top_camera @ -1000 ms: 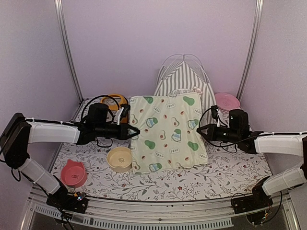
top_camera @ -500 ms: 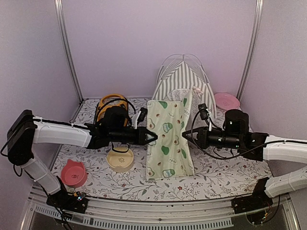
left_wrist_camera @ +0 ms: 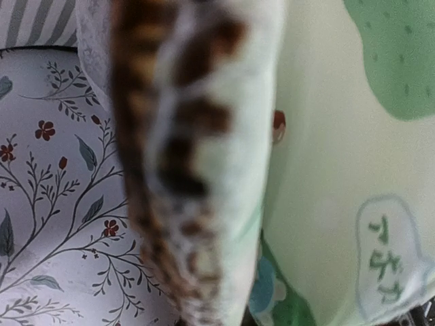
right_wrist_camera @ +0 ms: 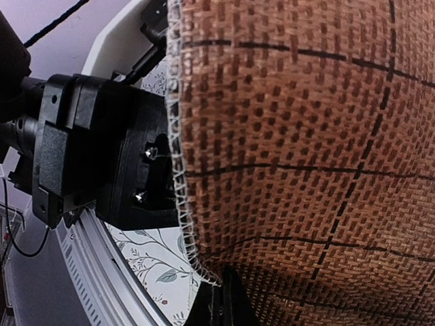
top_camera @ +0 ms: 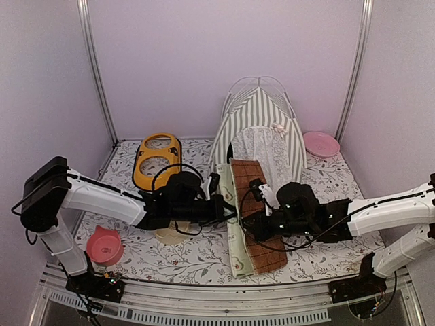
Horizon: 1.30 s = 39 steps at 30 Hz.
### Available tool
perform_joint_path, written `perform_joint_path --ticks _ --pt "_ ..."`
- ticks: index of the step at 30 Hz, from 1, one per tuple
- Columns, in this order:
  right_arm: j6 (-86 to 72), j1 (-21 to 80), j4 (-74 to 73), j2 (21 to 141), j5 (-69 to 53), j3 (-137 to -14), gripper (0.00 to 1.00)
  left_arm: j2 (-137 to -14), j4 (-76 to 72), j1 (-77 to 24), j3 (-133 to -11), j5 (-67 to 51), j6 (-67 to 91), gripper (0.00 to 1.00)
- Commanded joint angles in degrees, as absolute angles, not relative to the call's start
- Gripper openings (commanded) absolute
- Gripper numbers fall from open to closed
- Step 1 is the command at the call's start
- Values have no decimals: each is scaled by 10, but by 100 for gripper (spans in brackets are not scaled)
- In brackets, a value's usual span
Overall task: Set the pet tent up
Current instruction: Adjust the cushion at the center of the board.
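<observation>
The grey-green and white striped pet tent (top_camera: 258,125) stands upright at the back centre, its lace door flap (top_camera: 257,146) facing me. A stripe of it shows in the left wrist view (left_wrist_camera: 27,20). In front of it the cream mat (top_camera: 239,244) hangs folded between my grippers, brown woven underside (top_camera: 255,217) outward. My left gripper (top_camera: 228,212) is shut on the mat's fold (left_wrist_camera: 197,170); the cloth hides its fingers. My right gripper (top_camera: 248,224) is shut on the mat's edge (right_wrist_camera: 306,136), its fingers (right_wrist_camera: 228,299) pinched at the stitched hem.
A yellow double-bowl feeder (top_camera: 158,156) lies at the back left. A pink plate (top_camera: 321,143) sits right of the tent. A pink cat-ear bowl (top_camera: 104,246) is at the front left. A cream bowl (top_camera: 168,236) is partly hidden under my left arm. Metal frame posts stand at both back corners.
Both grippers have moved toward each other at the table's centre, folding the mat in half so that its brown underside shows. The tent's front, covered a second ago, is now in view.
</observation>
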<state>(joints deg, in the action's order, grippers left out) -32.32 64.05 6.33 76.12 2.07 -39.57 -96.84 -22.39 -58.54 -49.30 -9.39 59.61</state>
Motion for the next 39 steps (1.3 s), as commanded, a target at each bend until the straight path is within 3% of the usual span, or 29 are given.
perform_joint_path --ticks 1,5,12,32,34,36,39 --pt "-346 679 -7 792 76 -425 0 -979 -282 -610 -500 -46 667 0" --pt "-382 695 -64 811 136 -444 2 -998 -286 -623 -507 -33 694 0" --pt "-415 729 -93 862 181 -463 31 -1023 -302 -632 -507 -32 740 0" --pt "-499 801 -346 1032 325 -613 57 -1032 -339 -638 -498 -47 780 0" --pt "-507 804 -364 1041 335 -623 51 -1030 -340 -638 -497 -48 780 0" --pt "-519 806 -379 1041 347 -626 36 -1029 -341 -637 -493 -49 780 0" --pt "-533 806 -391 1032 359 -621 2 -1025 -346 -637 -484 -52 781 0"
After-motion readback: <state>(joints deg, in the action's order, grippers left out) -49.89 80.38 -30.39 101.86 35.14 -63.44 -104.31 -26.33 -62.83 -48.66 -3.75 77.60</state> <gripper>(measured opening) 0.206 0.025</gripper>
